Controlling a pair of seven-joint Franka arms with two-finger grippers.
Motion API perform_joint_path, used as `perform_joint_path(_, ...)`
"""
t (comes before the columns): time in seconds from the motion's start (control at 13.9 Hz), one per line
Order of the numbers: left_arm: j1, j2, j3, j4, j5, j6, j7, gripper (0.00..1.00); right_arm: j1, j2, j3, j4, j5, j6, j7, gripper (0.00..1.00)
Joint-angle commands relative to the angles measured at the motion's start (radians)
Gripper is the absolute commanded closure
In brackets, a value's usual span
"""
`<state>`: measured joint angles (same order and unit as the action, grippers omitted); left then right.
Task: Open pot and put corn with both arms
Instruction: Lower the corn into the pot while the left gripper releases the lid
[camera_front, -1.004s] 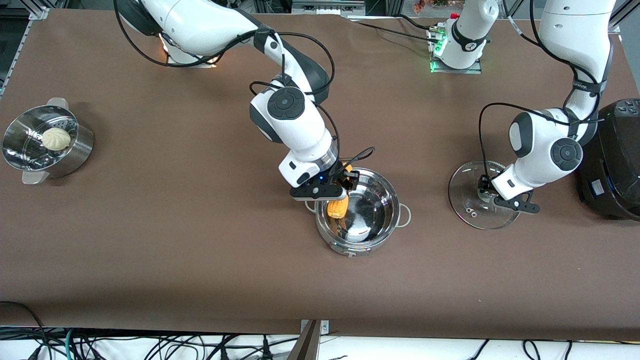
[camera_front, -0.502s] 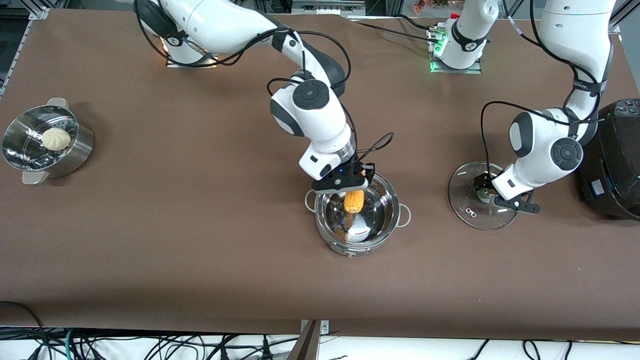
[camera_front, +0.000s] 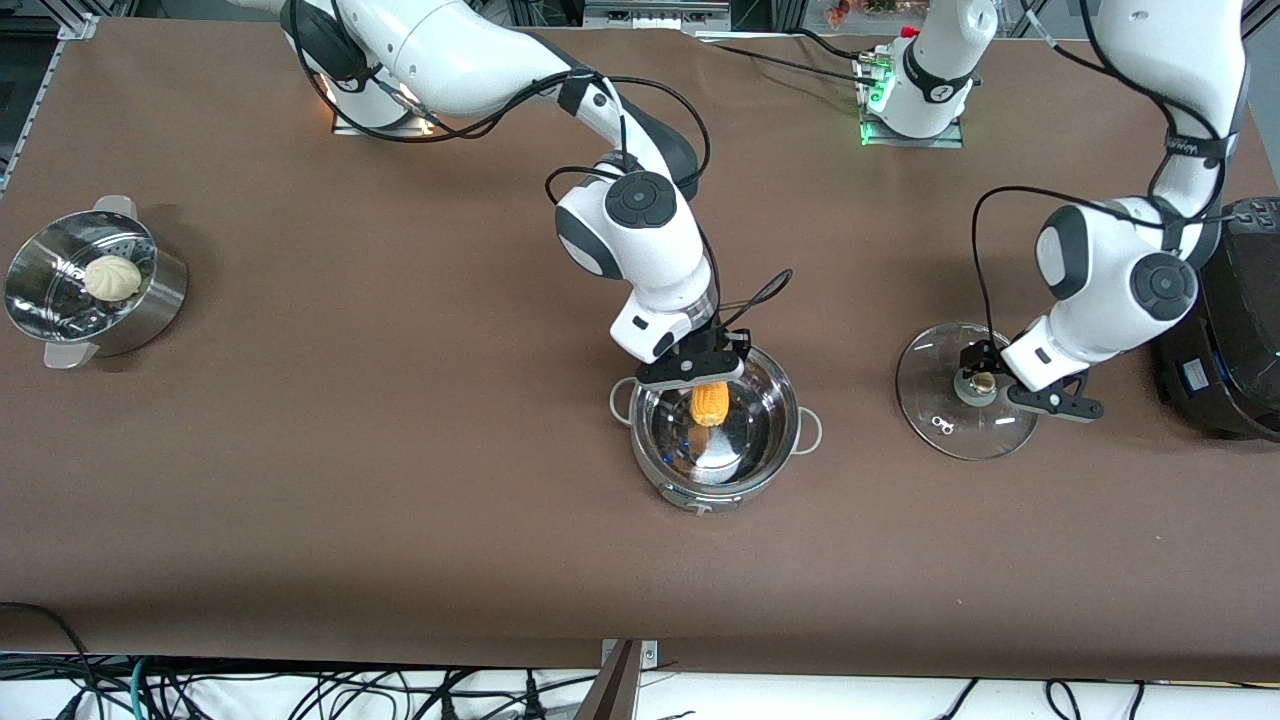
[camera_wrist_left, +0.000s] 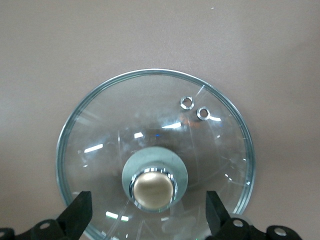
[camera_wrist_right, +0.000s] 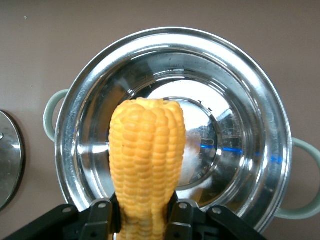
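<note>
Where the table ran nearest your front camera, you had the pot standing lidless, both loop handles showing, its polished floor bare. Over its open mouth hung your right gripper, fingers clamped tight on the corn; the cob pointed down into the pot, thick end lowermost, held clear of the steel. Your right wrist view confirmed it: corn pinched at its narrow end between the two black fingers, with the pot directly beneath.

Toward the left arm's end of the table, a little farther from the front camera than the pot and well apart from it, you had the glass lid lying flat on the brown cloth, tan knob up. Your left gripper sat low over that knob with its fingers spread wide, one on each side, gripping nothing. In the left wrist view the fingertips stood clear of the knob, and the lid rested on the cloth unheld.

Farther off, at the right arm's end, you had the steamer basket with the white bun inside. A black appliance stood at the table's edge by the left arm.
</note>
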<state>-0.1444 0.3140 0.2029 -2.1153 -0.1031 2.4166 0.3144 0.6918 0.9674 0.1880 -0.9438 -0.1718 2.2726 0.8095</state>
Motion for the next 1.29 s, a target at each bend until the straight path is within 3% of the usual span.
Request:
perform_joint_path(0.0,0.012,-0.117,-0.004,-0.066,-0.014,-0.014,0.009,0.00,0.008,0.027,0.002,0.051,-0.014,-0.001,-0.009,1.00)
perform_joint_path(0.36,0.014,-0.217,-0.002,-0.060,-0.007,-0.027,0.003,0.00,0.021,0.033,0.004,0.048,-0.014,0.018,-0.006,1.00)
perform_joint_path(0.65,0.014,-0.305,0.013,-0.040,-0.006,-0.126,-0.023,0.00,0.021,0.056,-0.016,0.049,-0.014,0.064,-0.010,1.00)
perform_joint_path(1.0,0.014,-0.315,0.041,0.188,0.074,-0.433,-0.075,0.00,-0.001,0.053,-0.021,0.053,-0.012,0.080,-0.038,1.00)
perform_joint_path(1.22,0.013,-0.357,0.033,0.215,0.075,-0.499,-0.104,0.00,-0.015,0.056,-0.013,0.053,-0.011,0.111,-0.042,1.00)
